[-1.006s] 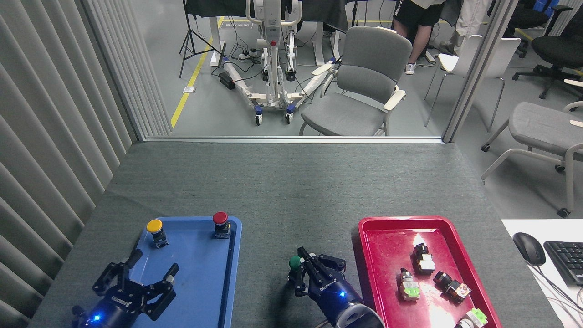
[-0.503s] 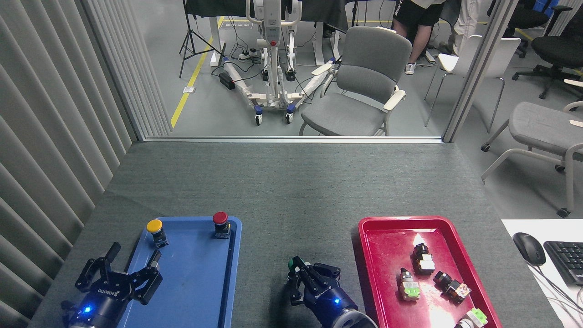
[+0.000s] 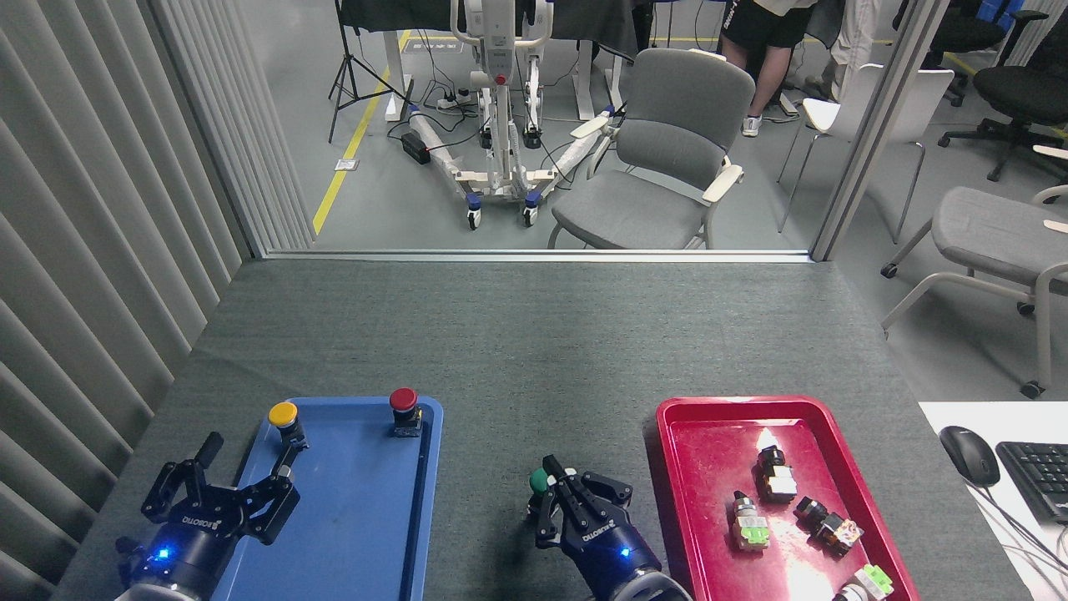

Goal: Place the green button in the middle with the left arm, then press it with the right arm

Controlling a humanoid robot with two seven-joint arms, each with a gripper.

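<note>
Fingers of the right pincer (image 3: 557, 492) look drawn together, tips just beside the green button (image 3: 539, 481), which stands on the dark tabletop (image 3: 534, 351) near its front edge, between the blue tray (image 3: 430, 467) and the red tray (image 3: 667, 434). To press well, come straight down on the cap, without shoving it sideways. The left pincer (image 3: 242, 467) hangs released over the blue tray's left rim. Since half a second ago, the right pincer has lifted, uncovering more green cap; the left has edged forward.
</note>
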